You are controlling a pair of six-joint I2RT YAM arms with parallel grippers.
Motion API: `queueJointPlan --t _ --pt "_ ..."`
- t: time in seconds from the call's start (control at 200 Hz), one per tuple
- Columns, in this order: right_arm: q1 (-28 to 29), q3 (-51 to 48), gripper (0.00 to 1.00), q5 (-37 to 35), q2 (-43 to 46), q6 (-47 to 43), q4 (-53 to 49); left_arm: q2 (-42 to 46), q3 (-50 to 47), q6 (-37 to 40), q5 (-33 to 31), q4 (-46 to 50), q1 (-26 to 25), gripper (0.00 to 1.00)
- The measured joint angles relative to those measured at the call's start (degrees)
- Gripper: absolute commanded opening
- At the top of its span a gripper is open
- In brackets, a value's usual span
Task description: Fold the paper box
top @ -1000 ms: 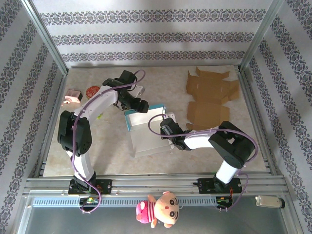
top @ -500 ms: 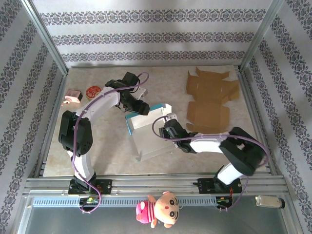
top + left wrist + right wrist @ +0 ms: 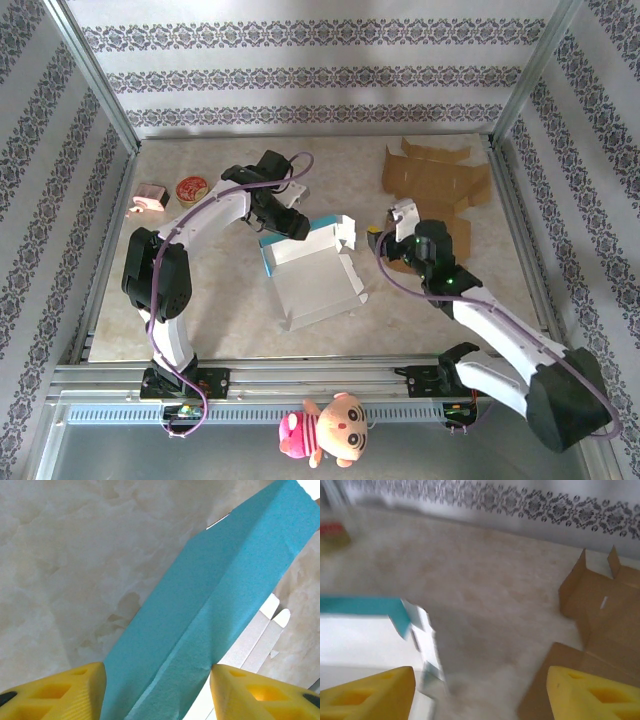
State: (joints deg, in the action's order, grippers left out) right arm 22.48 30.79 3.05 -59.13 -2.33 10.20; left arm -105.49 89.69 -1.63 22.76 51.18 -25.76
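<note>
Teal on the outside and white on the inside, the paper box [image 3: 318,275] is located at the centre of the table [image 3: 220,320]. It is partly erected, with 1 long teal wall raised along its far side. The left gripper [image 3: 287,224] is positioned at about the middle of that wall. In the left wrist view its 2 yellow fingers [image 3: 60,692] are seen apart, with the creased teal panel in the gap between them. Contact between pads and panel cannot be confirmed from this angle.

The right gripper [image 3: 392,228] is positioned to the right of the box, apart from it, at the near part of the flattened brown cardboard [image 3: 435,175]. In the blurred right wrist view its jaws are spread wide and nothing is held between them.

A pink object [image 3: 150,197] and a red round item [image 3: 190,187] are placed near the left table edge, well apart from the box. A plush toy [image 3: 335,430] is located at the front rail.
</note>
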Motion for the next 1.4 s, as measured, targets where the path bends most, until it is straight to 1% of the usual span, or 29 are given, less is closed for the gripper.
queueJointPlan --t 0.14,0.255,0.415,0.53,0.615,0.7,0.81,0.974,1.134,1.214,1.329,1.404 --pt "-8.46 6.6 0.63 11.08 -8.48 -13.29 -4.35 0.0 0.0 0.07 -0.35 -0.02 -0.44 0.57" --pt "-12.48 10.97 0.58 17.16 -14.38 -24.06 -5.95 0.0 0.0 0.17 -0.44 -0.02 -0.74 0.57" --pt "-12.85 17.53 0.55 21.64 -23.5 -38.34 -8.81 0.0 0.0 0.2 -0.57 -0.02 -0.87 0.56" --pt "-11.96 21.59 0.53 23.67 -29.24 -45.16 -10.78 0.0 0.0 0.2 -0.76 -0.02 -0.87 0.56" --pt "-10.12 24.17 0.5 24.57 -33.27 -49.72 -11.96 0.0 0.02 0.28 -0.79 -0.02 -0.87 0.56" --pt "-8.04 26.29 0.46 24.94 -36.59 -52.78 -13.0 0.0 0.02 0.48 -0.83 -0.02 -0.87 0.56" --pt "-5.51 28.33 0.45 25.75 -39.82 -56.52 -14.53 -0.09 0.04 1.07 -1.53 0.07 -0.87 0.56" --pt "-3.04 28.96 0.44 28.41 -41.07 -60.17 -16.02 -0.7 0.04 1.7 -2.38 0.04 -0.87 0.56" --pt "-2.08 29.38 0.45 30.91 -41.81 -61.83 -16.9 -0.7 0.04 2.36 -2.51 0.11 -0.9 0.56" --pt "-1.9 29.49 0.46 30.93 -41.94 -62.31 -17.14 -0.7 0.04 2.71 -2.56 0.11 -0.87 0.56" --pt "-1.57 30.34 0.51 30.93 -41.97 -62.2 -18.56 -0.7 0.02 2.91 -2.91 0.5 -0.87 0.56" --pt "-1.57 31.32 0.53 30.93 -41.99 -61.24 -20.61 -0.7 0.0 2.91 -2.95 0.57 -0.87 0.56"
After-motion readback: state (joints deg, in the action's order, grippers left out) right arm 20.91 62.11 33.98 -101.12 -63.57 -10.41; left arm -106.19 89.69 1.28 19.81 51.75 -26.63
